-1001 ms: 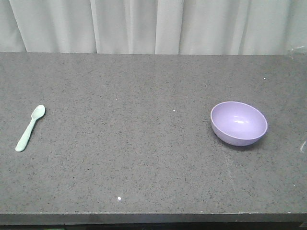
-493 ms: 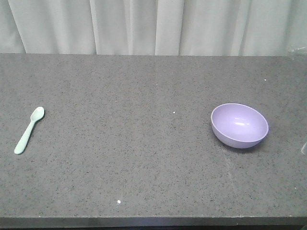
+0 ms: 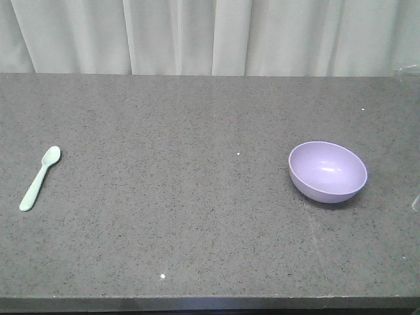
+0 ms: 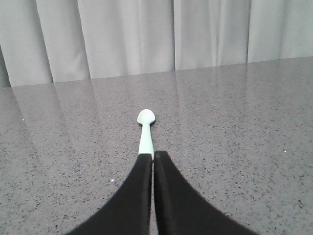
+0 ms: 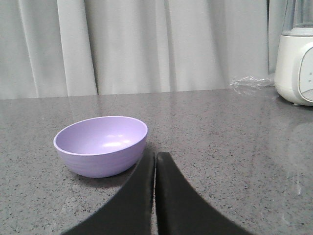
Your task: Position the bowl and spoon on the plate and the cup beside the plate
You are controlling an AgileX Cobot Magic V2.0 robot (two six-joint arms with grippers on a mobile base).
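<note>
my left claw (image 4: 153,156) has its two black fingers pressed together, holding nothing. the small mint-green plastic spoon (image 4: 146,131) lies flat on the grey speckled stone counter (image 4: 244,127) straight ahead of it, handle end toward me and oval head away, so its long axis runs in line with my fingers. my right claw (image 5: 155,155) is likewise closed and empty, and the round lavender plastic bowl (image 5: 101,144) sits upright just ahead to its left. i judge the left arm the nearer one for the spoon.
</note>
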